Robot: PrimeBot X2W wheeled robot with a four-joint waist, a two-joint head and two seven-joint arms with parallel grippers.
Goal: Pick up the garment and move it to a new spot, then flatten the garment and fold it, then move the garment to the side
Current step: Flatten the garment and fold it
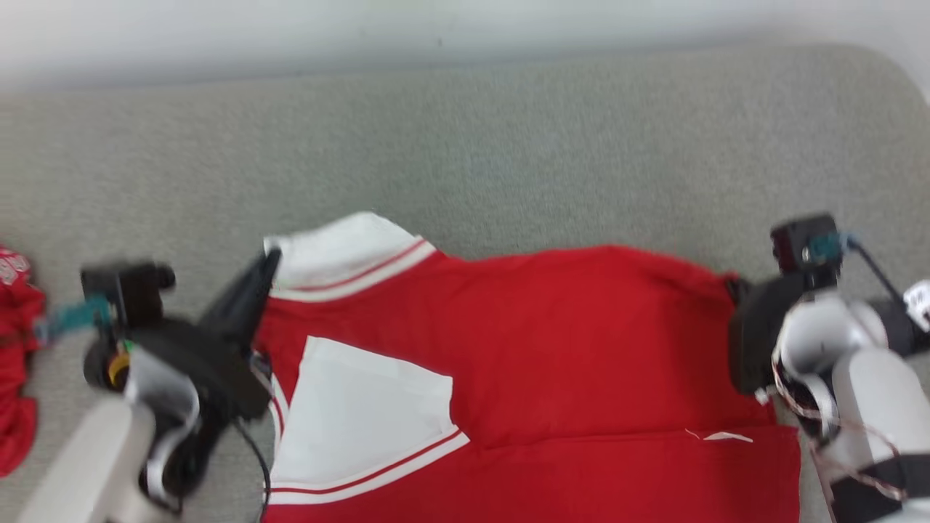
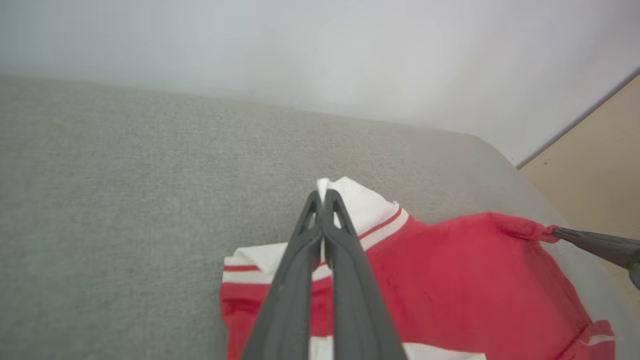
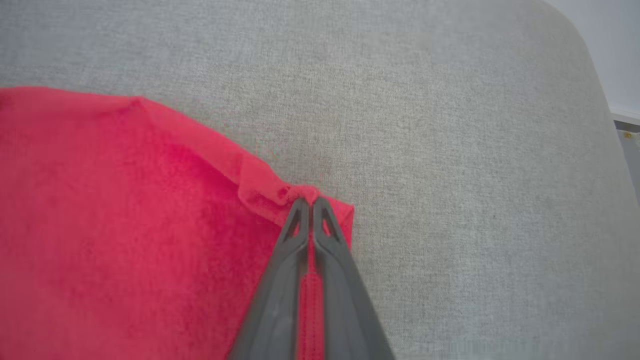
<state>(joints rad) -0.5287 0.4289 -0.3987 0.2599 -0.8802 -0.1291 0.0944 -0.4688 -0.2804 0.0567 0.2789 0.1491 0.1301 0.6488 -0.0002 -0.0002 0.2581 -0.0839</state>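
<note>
Garment: a red top with white striped trim, lying spread across the lower middle of the head view on the grey cloth-covered desk. Its lower part runs off the bottom edge of the frame. A white band with a thin red stripe forms its upper left corner, and a white panel lies below that, at lower left of centre. A crease runs across the red cloth near the bottom of the frame.

At the upper left corner of the cloth, the left claw has its two dark fingers pressed together on the white band. In the left wrist view the tips pinch the edge of that band, with the red cloth spreading to the lower right.

At the right corner of the red cloth, the right claw is clamped on the fabric. In the right wrist view its fingers meet on a bunched red corner. The left wrist view shows this claw at the right edge, gripping a pulled-out red tip.

Another red cloth lies crumpled at the far left edge of the head view, well apart. A pale wall stands behind the desk, and beige floor shows at the right of the left wrist view.
</note>
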